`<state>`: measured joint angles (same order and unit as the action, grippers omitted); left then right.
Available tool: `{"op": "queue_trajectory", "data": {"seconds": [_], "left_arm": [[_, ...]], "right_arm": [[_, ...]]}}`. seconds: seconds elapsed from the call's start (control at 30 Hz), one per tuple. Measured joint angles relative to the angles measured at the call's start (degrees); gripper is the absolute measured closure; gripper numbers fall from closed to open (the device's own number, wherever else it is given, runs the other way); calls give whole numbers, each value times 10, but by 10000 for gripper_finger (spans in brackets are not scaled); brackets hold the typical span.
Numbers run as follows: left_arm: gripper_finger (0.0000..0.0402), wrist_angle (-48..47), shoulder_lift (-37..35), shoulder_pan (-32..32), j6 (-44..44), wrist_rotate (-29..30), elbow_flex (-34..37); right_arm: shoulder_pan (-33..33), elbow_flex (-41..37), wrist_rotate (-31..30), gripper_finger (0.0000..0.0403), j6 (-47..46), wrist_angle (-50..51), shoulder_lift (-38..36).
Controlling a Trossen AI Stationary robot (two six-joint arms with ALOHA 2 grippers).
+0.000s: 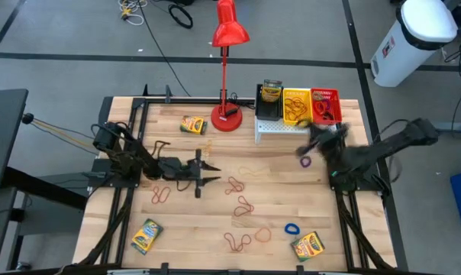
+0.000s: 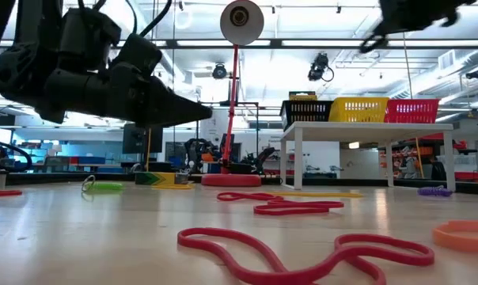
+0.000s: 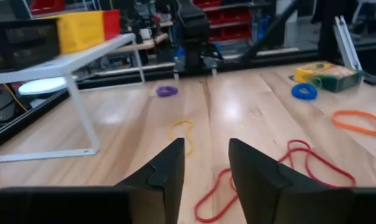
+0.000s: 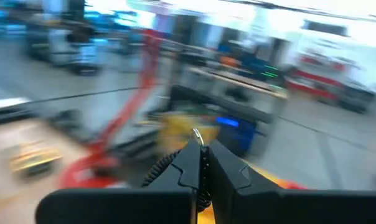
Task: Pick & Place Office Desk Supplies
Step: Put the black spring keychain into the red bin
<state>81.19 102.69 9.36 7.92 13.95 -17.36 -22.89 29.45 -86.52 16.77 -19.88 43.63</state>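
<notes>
Rubber bands point(image 1: 242, 205) litter our table point(image 1: 215, 237); left gripper point(image 1: 210, 173) parted, empty, at nine o'clock; right gripper point(image 1: 316, 131) closed beside bins point(image 1: 298, 105), two o'clock, hold uncertain.

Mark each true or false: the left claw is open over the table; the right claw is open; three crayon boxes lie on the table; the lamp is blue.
1. The left claw is open above the table: true.
2. The right claw is open: false, its fingers are shut.
3. Three crayon boxes lie on the table: true, one near the lamp, two at the front.
4. The lamp is blue: false, red.
</notes>
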Motion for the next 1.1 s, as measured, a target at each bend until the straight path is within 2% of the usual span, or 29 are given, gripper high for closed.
{"op": "queue_trajectory", "data": {"seconds": [0.07, 0.17, 0.33, 0.47, 1.1], "left_arm": [[278, 12, 0, -8, -11, -1, 8], [282, 12, 0, -14, -20, -1, 8], [282, 13, 0, -15, -21, -1, 8], [282, 13, 0, -15, -18, -1, 8], [282, 13, 0, -15, -15, -1, 8]], "right_arm": [[23, 0, -31, 388, 56, 8, -74], [73, -2, -36, 388, 129, 3, -161], [149, -4, -37, 388, 196, 25, -250], [162, -4, -36, 388, 227, 26, -258], [162, -4, -35, 388, 235, 27, -237]]}}
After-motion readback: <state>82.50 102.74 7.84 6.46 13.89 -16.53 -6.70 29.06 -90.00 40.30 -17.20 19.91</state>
